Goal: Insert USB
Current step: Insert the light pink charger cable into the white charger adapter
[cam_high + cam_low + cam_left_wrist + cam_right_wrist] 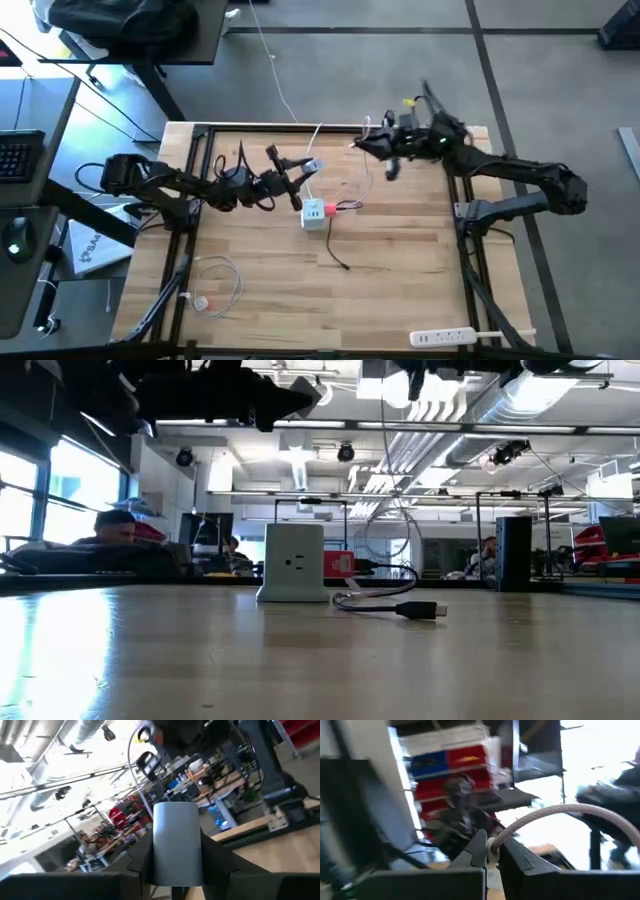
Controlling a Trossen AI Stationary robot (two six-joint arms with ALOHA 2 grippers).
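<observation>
Though the USB (pixel 347 207) hides behind the charger (pixel 292 563), both end effectors clamp cable ends.

Red-pink USB (pixel 331 209) (plugged) in charger cube (pixel 313 216)

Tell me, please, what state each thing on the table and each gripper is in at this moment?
White charger cube: upright on the table.
USB: red plug against the cube's side, apparently plugged in; black cable trailing loose.
Left gripper: raised, shut on silvery plug.
Right gripper: raised, shut on white cable.
Coiled white cable: lying loose.
Power strip: flat at the table edge.
</observation>
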